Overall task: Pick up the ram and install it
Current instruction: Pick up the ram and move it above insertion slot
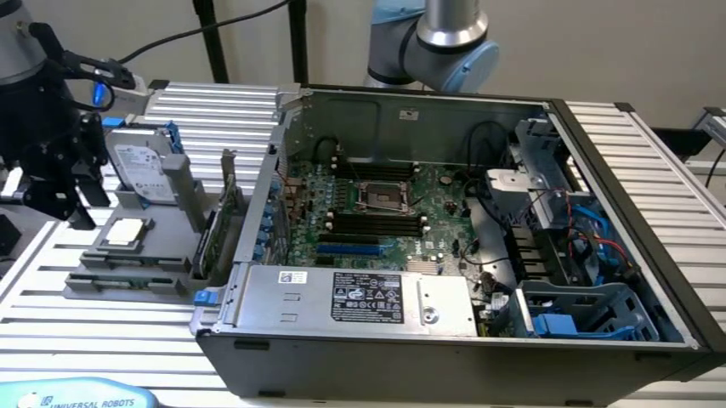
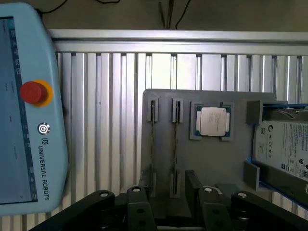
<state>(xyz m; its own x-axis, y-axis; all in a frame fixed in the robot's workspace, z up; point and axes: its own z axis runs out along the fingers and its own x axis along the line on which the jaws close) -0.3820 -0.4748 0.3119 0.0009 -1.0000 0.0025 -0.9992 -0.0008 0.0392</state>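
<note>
Exterior view: black robot gripper point(image 1: 63, 204) hangs over the grey plastic parts tray point(image 1: 114, 289), which sits on the slatted aluminium table point(image 1: 102, 348). The open black computer case point(image 1: 454, 340) is just beside the tray, on the exterior view's right of it. The black memory slots point(image 1: 375, 225) on its board look empty. A tall upright expansion card point(image 1: 227, 212) stands on the tray's case-side edge.

Wrist view: gripper jaws are spread with nothing between them, above the tray. The ram point(image 2: 175, 144) is two thin green sticks on edge in the tray's narrow slots, not gripped. A square silver processor chip point(image 2: 212, 121) lies just beside them in its tray pocket.

Risks, as a judgement:
- The sticks sit close together, so wide jaws could pinch both or snag a slot wall.
- A grip on the thin edge could let a stick tilt, so it jams when lifted out of the tray.
- The upright card lies between the tray and the case, so a low carry could clip it.
</note>
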